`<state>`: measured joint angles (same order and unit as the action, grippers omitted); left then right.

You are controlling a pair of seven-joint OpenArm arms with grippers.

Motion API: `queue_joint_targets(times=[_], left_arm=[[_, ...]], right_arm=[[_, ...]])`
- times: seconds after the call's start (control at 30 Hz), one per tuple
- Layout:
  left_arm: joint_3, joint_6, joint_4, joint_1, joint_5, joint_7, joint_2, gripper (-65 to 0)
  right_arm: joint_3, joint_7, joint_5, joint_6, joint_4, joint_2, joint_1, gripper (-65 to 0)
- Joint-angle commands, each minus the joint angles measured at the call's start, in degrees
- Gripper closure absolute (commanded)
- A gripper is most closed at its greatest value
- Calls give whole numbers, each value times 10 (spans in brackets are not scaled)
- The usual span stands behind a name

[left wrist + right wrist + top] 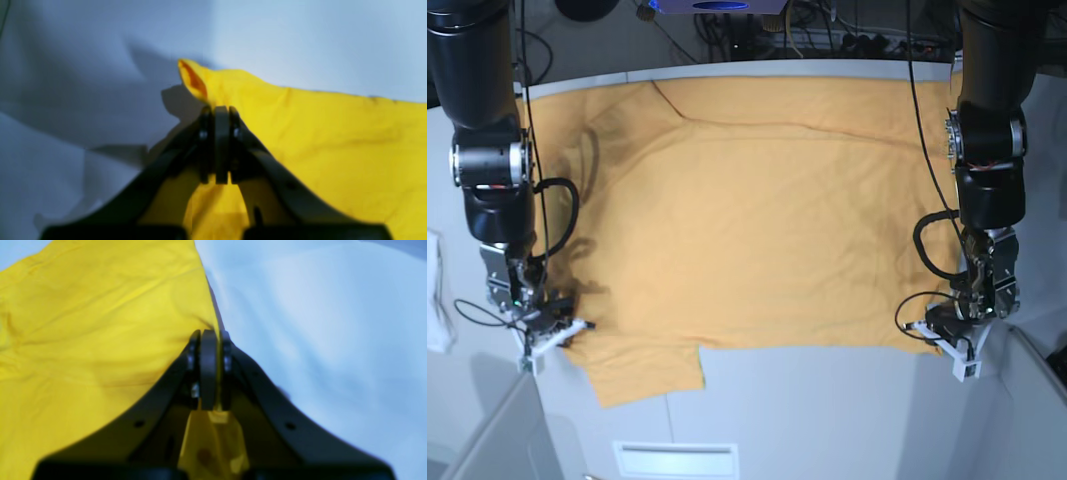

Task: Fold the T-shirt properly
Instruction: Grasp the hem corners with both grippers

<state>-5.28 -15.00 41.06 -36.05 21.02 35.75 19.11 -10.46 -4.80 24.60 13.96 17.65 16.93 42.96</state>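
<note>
The T-shirt (pixel 757 230) lies spread almost flat across the pale tabletop (pixel 827 400), filling most of it from 9 o'clock to 3 o'clock, with one flap hanging lower at about 7 o'clock. Both end effectors sit at its near hem: the left end effector (pixel 965 345) at 4 o'clock has its jaws pinched together on a raised peak of fabric, and the right end effector (pixel 552 325) at 8 o'clock is likewise clamped tight on the cloth's edge. The step in hand appears to be lifting this near edge to carry it toward 12 o'clock; doing it well likely means raising both corners evenly, keeping the hem taut between them and laying it down without dragging wrinkles into the body. A small white cloth (pixel 437 295) hangs at the 9 o'clock margin, and cables clutter the background near 12 o'clock.
</note>
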Motion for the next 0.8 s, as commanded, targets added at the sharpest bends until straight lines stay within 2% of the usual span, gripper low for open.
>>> queue_joint_targets(times=[0.0,0.17,0.5,0.6,0.77], left_arm=[[-22,1,27,-10,2,0,10,0],[-90,1,122,49,1,32,8,0],[-94,1,256,136,2,48,8,0],[-94,1,265,141,2,48,8,0],[-94,1,265,141,2,48,8,0]], right_arm=[[3,16,5,2,9,6,21,0],[3,0,6,2,9,7,16,0],[5,-2,9,2,10,7,6,0],[49,-3,23,2,10,7,6,0],[68,-49,25,2,42,8,-4,0]])
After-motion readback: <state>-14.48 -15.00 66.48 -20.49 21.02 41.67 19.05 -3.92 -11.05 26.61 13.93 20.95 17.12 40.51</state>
